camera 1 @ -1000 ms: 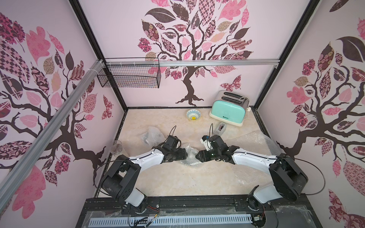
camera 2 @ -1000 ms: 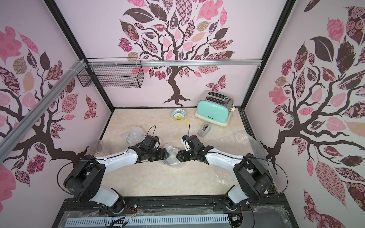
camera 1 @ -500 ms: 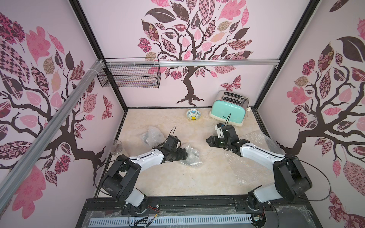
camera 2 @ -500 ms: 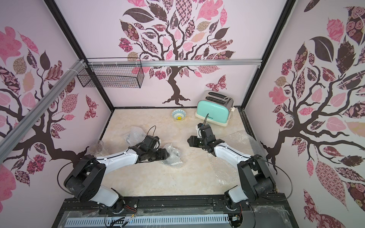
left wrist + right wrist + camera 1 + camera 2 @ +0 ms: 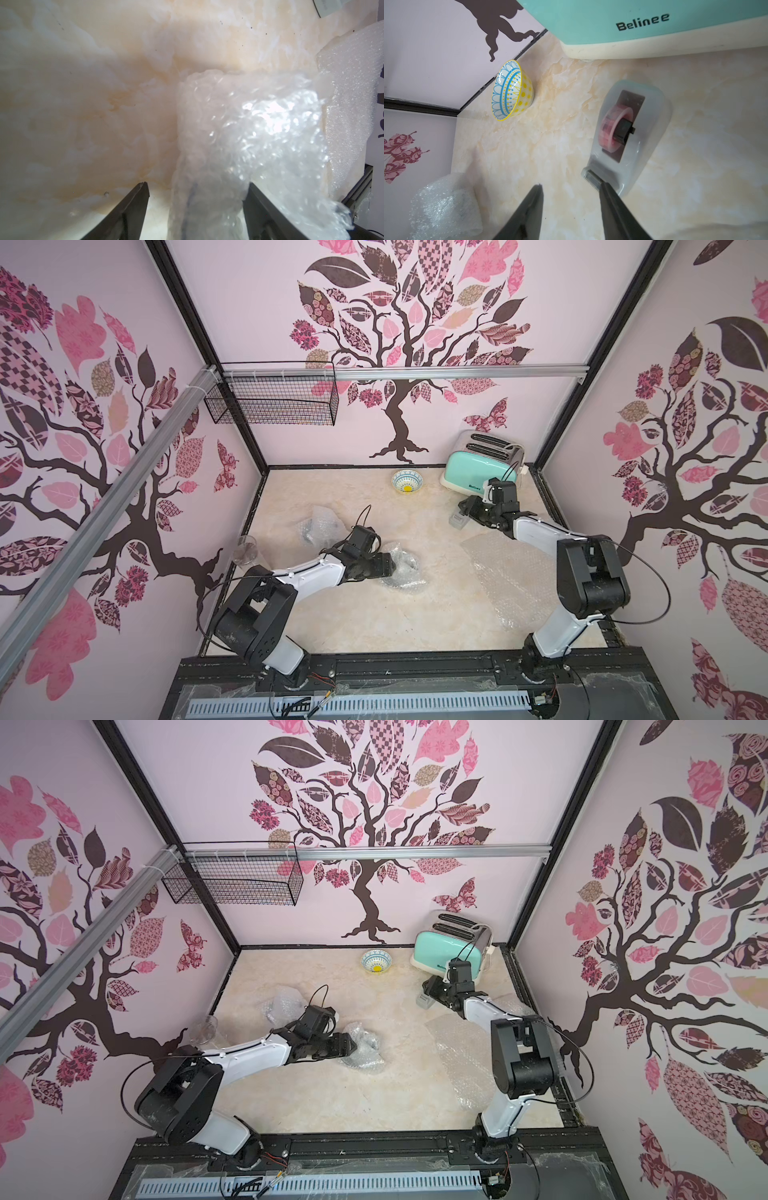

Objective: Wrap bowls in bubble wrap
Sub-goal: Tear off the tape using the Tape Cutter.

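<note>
The bowl (image 5: 407, 481) sits right way up by the back wall, beside the toaster (image 5: 478, 472), with nothing in it. The left gripper (image 5: 197, 185) is wide open around a bubble wrap bundle (image 5: 249, 128). The right gripper (image 5: 570, 184) is open by the tape dispenser (image 5: 633, 135).

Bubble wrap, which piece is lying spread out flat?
The wide sheet on the robot's right side; the centre bundle and the left bundle are both crumpled up.

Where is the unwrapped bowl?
In both top views the bowl stands by the back wall, just left of the toaster.
</note>
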